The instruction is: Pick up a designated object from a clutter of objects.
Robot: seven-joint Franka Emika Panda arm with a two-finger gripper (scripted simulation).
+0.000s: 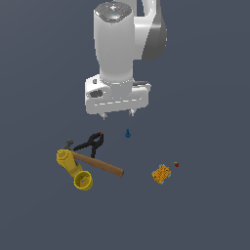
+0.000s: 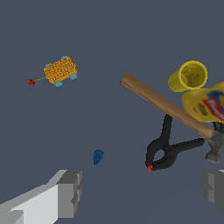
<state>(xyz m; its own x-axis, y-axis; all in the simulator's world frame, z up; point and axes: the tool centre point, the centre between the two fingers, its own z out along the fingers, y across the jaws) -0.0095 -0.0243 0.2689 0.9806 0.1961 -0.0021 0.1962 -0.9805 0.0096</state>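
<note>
Exterior view: the pincer [image 1: 117,114] hangs above the tabletop [image 1: 205,215], its two short fingertips spread wide with nothing between them. In the wrist view both grey fingers [image 2: 70,192] stand far apart at the edges of the picture, and the gap is bare.

Just beyond the pincer, at about 5 o'clock from it in the exterior view, lies the dark-blue teardrop piece [image 1: 128,133] [image 2: 98,157], alone on the tabletop and touching nothing. No object lies over it or between it and the fingers.

Nearest neighbour is the black clamp [image 1: 92,143] [image 2: 168,148], at 9 o'clock from the blue piece, its red tip pointing toward it but clearly apart. The wooden-handled hammer [image 1: 100,165] [image 2: 164,105] lies across the clamp's handles, and the yellow mustard bottle lies against the hammer's head end, with a separate yellow cup beside it.

Farther off, at roughly 4 o'clock from the blue piece, sits the orange block [image 1: 161,173] [image 2: 61,70], with the tiny red speck [image 1: 176,164] [image 2: 30,82] just beside it.
</note>
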